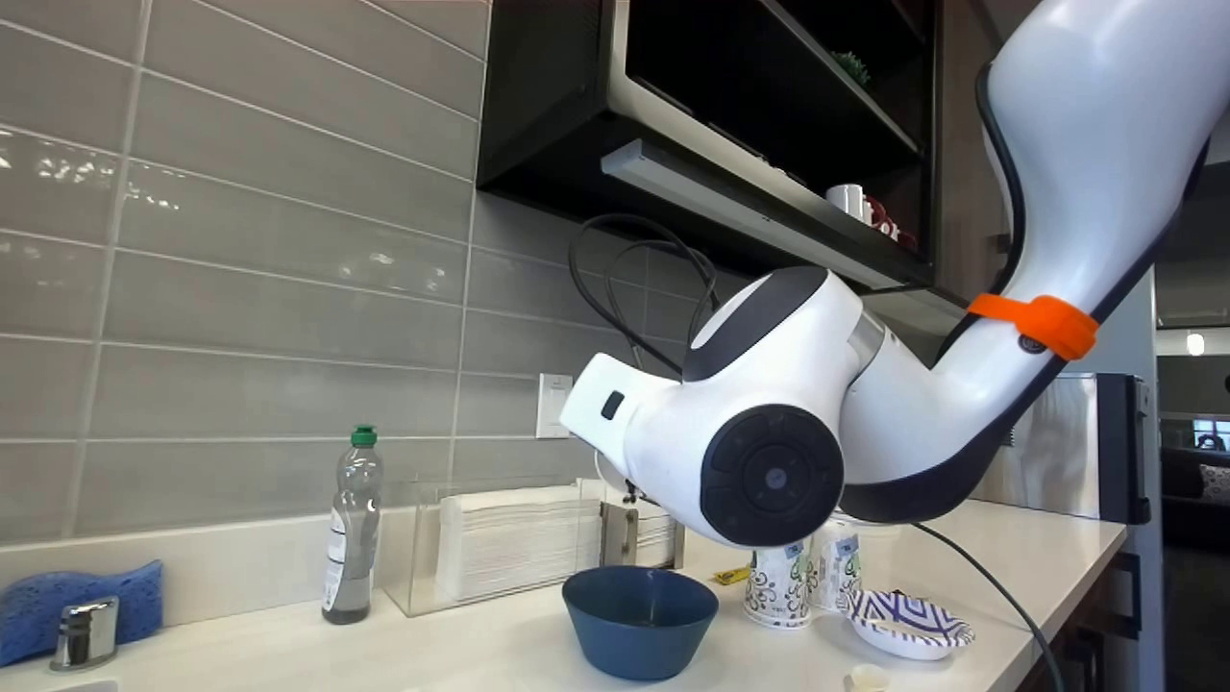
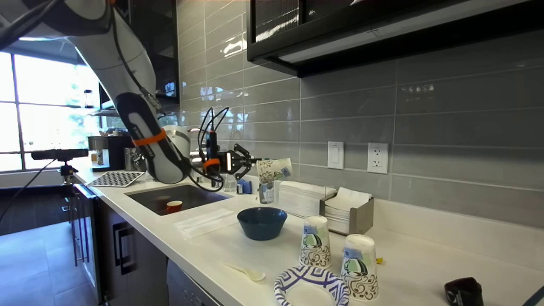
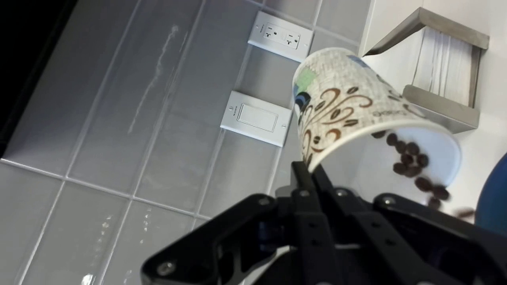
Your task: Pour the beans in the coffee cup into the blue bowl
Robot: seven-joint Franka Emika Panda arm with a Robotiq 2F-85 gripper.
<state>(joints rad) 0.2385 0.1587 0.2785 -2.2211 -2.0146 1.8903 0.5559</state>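
Note:
The coffee cup, white with brown swirls and green-blue patches, is tipped on its side in the wrist view and in an exterior view. My gripper is shut on its rim; it also shows in an exterior view. Several dark beans lie inside against the lower wall, and a few blurred ones leave over the rim. The blue bowl is at the right edge of the wrist view, and stands on the counter in both exterior views. Its contents cannot be seen.
Two upside-down patterned cups and a low blue-patterned dish stand near the bowl. A napkin holder is by the wall. A spoon, a bottle and a sink are also there.

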